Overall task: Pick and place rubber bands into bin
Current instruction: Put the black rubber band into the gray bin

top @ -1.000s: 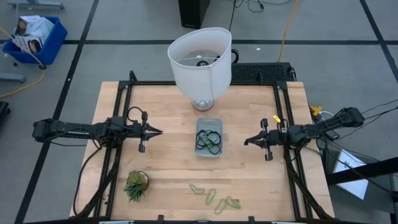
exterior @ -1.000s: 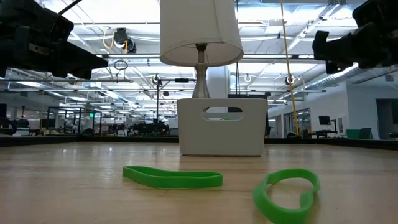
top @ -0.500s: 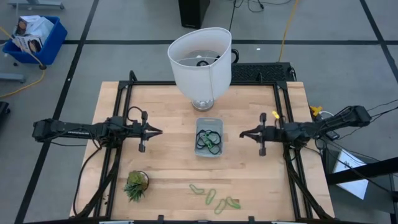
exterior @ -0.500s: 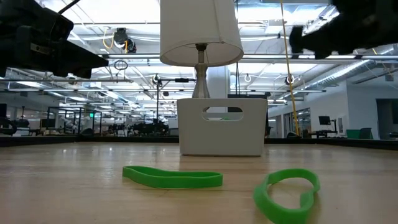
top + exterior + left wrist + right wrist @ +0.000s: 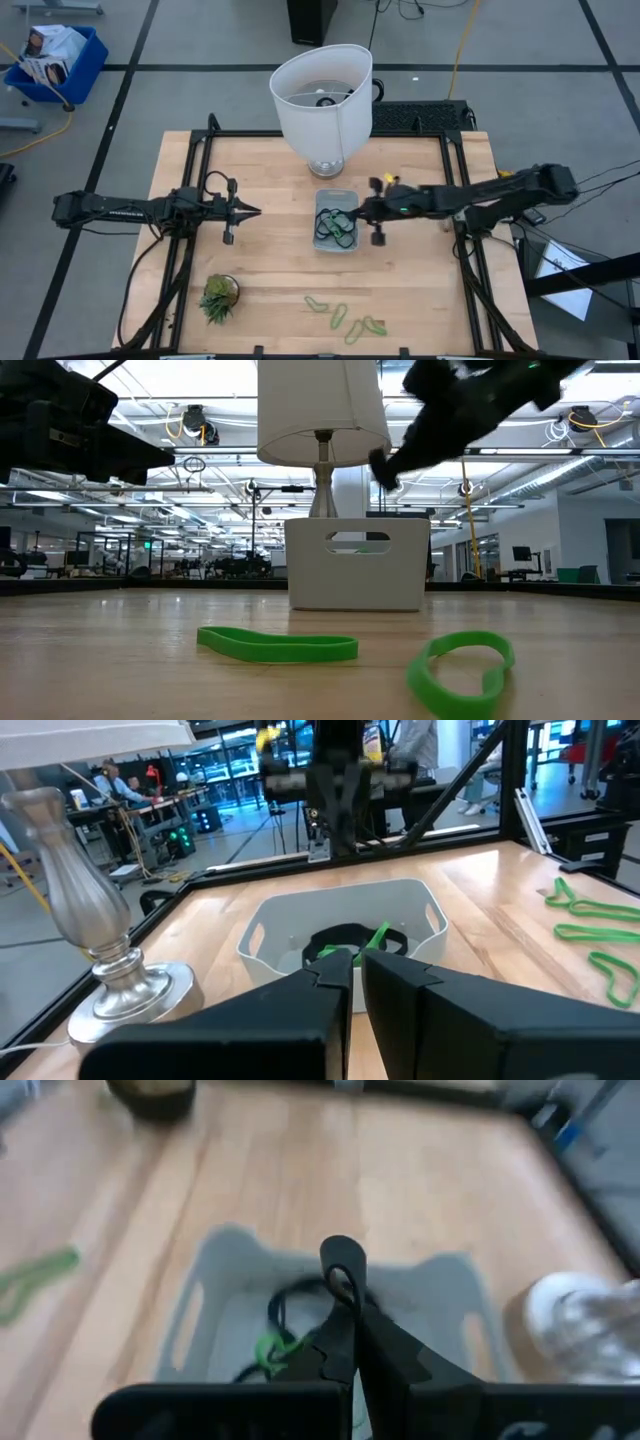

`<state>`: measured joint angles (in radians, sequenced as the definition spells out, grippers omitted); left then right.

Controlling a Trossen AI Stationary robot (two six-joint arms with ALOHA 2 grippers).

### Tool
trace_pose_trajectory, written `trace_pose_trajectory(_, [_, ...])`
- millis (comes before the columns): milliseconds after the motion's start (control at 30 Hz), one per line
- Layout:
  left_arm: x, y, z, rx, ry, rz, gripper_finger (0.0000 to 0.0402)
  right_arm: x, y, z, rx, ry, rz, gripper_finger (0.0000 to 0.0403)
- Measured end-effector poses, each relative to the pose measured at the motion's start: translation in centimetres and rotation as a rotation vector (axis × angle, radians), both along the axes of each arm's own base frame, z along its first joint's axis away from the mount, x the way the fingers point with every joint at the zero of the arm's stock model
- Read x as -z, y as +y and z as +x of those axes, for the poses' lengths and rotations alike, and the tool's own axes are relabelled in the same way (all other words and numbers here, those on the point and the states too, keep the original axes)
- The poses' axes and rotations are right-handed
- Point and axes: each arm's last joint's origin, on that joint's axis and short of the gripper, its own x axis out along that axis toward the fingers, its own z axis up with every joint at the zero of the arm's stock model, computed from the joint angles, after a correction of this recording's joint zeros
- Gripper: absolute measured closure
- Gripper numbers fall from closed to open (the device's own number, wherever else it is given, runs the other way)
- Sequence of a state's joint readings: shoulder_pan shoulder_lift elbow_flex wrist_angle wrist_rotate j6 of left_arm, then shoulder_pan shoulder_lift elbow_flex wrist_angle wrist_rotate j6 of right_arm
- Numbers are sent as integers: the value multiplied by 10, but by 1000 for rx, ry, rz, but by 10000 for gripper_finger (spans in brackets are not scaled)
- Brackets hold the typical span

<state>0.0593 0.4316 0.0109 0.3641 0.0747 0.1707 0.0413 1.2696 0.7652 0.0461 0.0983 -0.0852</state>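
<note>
1. The bin (image 5: pixel 336 221) stands in the middle of the counter (image 5: pixel 270 270), just in front of the lamp (image 5: pixel 322 98). Inside it lie several dark bands (image 5: pixel 333 224) and at least 1 green one.
2. More green bands (image 5: pixel 345 316) lie loose on the counter near its front edge, well apart from the bin. I count about 4 or 5 of them, partly tangled, so the exact number is not sure.
3. My judgement: the dark bands seem done, and the green group at the front is what remains.
4. The right pincer (image 5: pixel 364 211) is above the right edge of the bin, closed tight. A small dark loop (image 5: pixel 341 1272) shows at its tip in the right wrist view; whether this is a held band, I cannot tell.
5. The left pincer (image 5: pixel 252 211) waits left of the bin, well apart from it, its fingers nearly closed and holding nothing.
6. A small plant (image 5: pixel 218 297) stands at the front left corner, not part of the task.
</note>
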Motion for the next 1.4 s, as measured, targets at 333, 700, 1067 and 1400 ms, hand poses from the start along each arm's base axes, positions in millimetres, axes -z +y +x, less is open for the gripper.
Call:
trace_pose_trajectory(333, [1, 0, 0, -6, 8, 3, 366, 32, -8, 51, -56, 200, 38, 402])
trace_pose_trajectory(700, [0, 0, 0, -6, 3, 3, 366, 53, -8, 70, -57, 333, 34, 403])
trace_pose_trajectory(1067, [0, 0, 0, -6, 3, 2, 366, 56, -8, 71, -54, 344, 37, 367])
trace_pose_trajectory(1400, [0, 0, 0, -6, 4, 3, 366, 57, -8, 71, -38, 344, 49, 250])
